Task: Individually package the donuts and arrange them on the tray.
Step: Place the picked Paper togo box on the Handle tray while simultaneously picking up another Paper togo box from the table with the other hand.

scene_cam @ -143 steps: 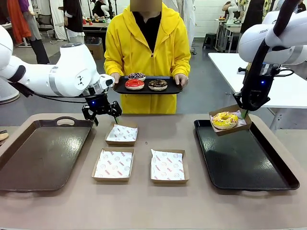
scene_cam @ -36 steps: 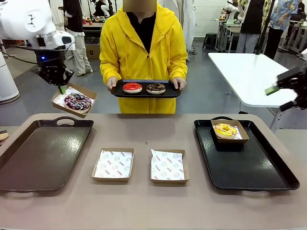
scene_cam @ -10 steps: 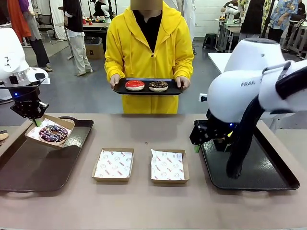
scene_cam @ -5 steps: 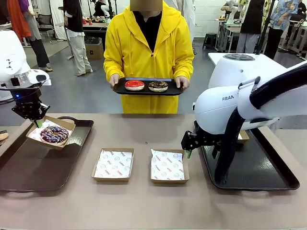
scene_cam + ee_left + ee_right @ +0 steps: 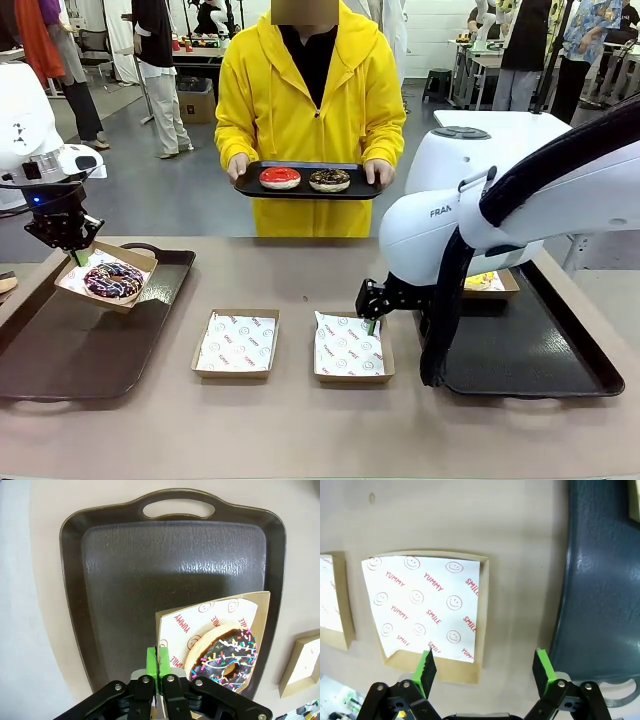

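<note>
My left gripper [image 5: 77,254] is shut on the rim of a paper-lined cardboard box [image 5: 107,277] holding the sprinkled dark donut [image 5: 113,280], tilted just above the left brown tray [image 5: 60,350]. The left wrist view shows the pads [image 5: 152,661] pinching the box edge [image 5: 212,611] beside the sprinkled donut [image 5: 227,652]. My right gripper [image 5: 372,318] hangs open over the right empty box [image 5: 350,348], its fingers [image 5: 427,666] straddling that box's near right corner [image 5: 479,667]. The yellow donut [image 5: 481,281] sits boxed on the right black tray [image 5: 540,365]. The person holds a small tray [image 5: 305,190] with the red donut [image 5: 280,177] and chocolate donut [image 5: 329,179].
A second empty paper-lined box [image 5: 237,343] lies left of the first, also at the edge of the right wrist view as a box corner [image 5: 332,600]. My right arm's bulk hides the black tray's far left part. The brown tray [image 5: 100,580] below the held box is bare.
My right arm has swung left off the black tray, bringing its open gripper over the right empty box. The left gripper has shut on its boxed donut and carried it over the brown tray.
</note>
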`<state>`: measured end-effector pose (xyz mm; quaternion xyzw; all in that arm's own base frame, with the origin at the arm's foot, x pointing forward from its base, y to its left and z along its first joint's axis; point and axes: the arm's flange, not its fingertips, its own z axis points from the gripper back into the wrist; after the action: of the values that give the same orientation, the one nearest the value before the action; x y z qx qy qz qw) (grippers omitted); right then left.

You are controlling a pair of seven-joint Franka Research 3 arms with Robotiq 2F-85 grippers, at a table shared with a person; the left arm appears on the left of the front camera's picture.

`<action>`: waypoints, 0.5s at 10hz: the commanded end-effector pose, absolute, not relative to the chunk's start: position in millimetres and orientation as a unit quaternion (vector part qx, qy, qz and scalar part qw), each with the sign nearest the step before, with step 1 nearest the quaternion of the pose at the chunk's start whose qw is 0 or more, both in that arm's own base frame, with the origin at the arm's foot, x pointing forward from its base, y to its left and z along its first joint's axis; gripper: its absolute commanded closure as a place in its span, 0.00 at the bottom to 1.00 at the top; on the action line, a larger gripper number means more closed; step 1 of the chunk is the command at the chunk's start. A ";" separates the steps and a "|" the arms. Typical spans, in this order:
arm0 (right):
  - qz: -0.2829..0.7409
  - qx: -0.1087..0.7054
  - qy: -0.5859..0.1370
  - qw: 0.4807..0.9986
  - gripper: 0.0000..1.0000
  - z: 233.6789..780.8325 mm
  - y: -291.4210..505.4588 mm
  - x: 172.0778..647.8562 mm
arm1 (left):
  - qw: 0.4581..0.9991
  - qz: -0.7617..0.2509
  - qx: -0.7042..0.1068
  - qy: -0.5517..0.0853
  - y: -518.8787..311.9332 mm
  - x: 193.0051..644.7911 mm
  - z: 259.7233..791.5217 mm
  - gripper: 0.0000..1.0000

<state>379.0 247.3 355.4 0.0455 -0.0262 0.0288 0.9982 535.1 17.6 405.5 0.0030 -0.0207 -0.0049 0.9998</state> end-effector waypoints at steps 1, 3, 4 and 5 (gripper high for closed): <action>0.014 0.027 -0.039 0.999 0.00 348.3 263.3 385.8 | 1.000 -0.005 0.003 -0.021 18.0 533.1 408.6 0.99; 0.012 0.039 -0.037 0.998 0.00 342.3 265.9 393.0 | 1.000 -0.005 0.003 -0.021 18.0 533.1 408.6 0.99; 0.008 0.043 -0.033 0.999 0.00 339.0 265.3 397.3 | 1.000 -0.005 0.003 -0.021 18.0 533.1 408.6 0.99; 0.008 0.046 -0.035 0.998 0.00 337.9 265.0 398.6 | 1.000 -0.005 0.003 -0.021 18.0 533.1 408.6 0.99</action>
<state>392.1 258.0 341.6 0.0470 -0.0253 0.0180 0.9984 535.1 17.5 405.6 0.0030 -0.0208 -0.0049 0.9998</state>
